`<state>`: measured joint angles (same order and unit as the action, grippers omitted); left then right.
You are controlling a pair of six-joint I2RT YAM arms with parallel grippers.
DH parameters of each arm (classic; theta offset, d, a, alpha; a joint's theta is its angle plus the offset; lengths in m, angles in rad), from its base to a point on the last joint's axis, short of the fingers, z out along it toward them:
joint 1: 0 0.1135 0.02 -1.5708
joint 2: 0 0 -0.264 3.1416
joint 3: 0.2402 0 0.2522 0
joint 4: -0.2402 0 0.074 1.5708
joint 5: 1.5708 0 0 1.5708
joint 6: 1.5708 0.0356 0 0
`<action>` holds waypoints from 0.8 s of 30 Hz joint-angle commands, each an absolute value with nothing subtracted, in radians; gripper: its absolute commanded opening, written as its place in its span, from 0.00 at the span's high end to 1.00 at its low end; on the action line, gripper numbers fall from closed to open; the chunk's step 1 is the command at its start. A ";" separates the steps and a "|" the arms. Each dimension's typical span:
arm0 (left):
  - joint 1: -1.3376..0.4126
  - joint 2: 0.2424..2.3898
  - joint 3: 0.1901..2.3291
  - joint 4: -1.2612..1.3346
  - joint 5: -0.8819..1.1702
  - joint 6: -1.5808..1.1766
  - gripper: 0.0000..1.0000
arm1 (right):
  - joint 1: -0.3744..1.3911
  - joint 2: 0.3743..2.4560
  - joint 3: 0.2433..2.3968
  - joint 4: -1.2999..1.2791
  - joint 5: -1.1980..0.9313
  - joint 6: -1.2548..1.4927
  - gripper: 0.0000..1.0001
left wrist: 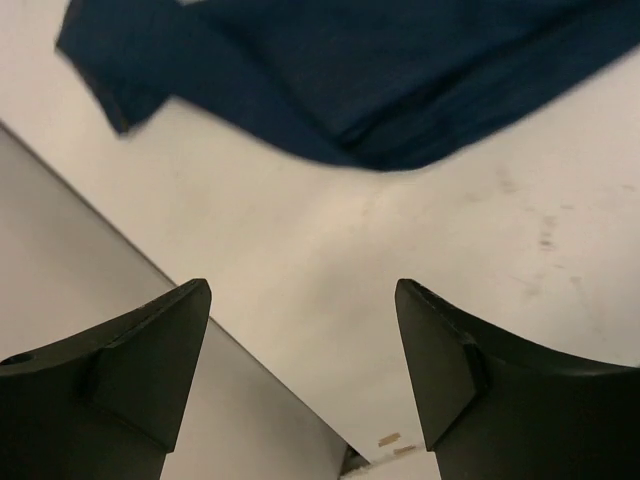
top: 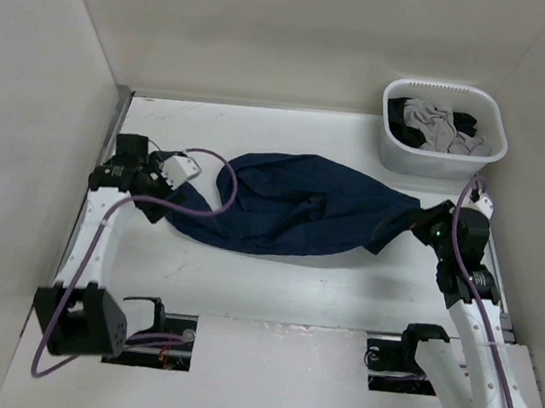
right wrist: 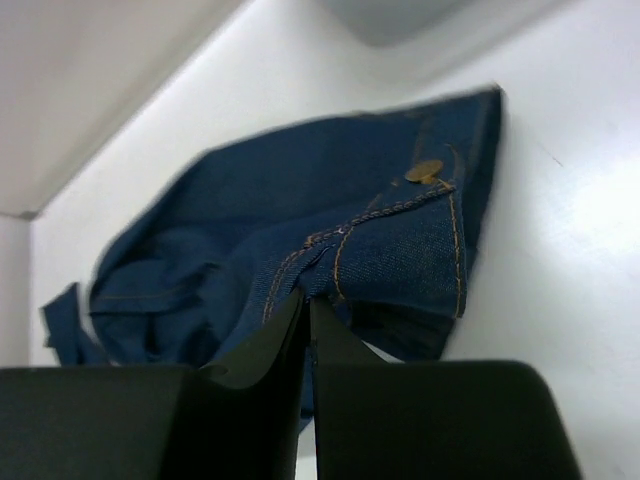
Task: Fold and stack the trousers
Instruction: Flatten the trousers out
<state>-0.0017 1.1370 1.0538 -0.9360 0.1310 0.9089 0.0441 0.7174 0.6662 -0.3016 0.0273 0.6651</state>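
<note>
Your trousers lie across the middle of the table, in a loose, rumpled heap rather than flat. Their long axis runs side to side between the two arms. The end at your right is the waist, going by the brass rivet and orange stitching in the right wrist view. The leg ends point to your left, though the cable partly hides them from above, so I cannot be sure how they lie.

Your right gripper is closed, and it appears to pinch a thin edge of denim by the stitched seam. From above, the cloth draws to a point there. Your left gripper stands wide apart over bare table with nothing between its fingers. The dark cloth is near but not touching it.

Expect the denim to be heavy, limp and fairly grippy. It will likely sag and drag rather than slide, and it should hold a crease once laid down. Take it at the doubled seams, the waistband or the hems, where the cloth is thick enough to bite. The basket at the far right stands apart from the trousers.
</note>
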 commanded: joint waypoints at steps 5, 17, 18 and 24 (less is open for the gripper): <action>0.234 1.455 1.158 -0.488 0.097 0.617 0.26 | -0.097 0.624 0.551 -0.371 -0.024 0.652 0.91; 0.065 1.840 1.397 -0.164 0.040 0.299 0.26 | -0.093 0.635 0.479 -0.327 -0.005 0.649 0.90; 0.058 1.889 1.434 -0.169 -0.001 0.298 0.26 | -0.093 0.632 0.471 -0.324 0.001 0.652 0.90; 0.039 2.075 1.583 -0.244 -0.069 0.281 0.28 | -0.091 0.635 0.456 -0.319 0.014 0.661 0.90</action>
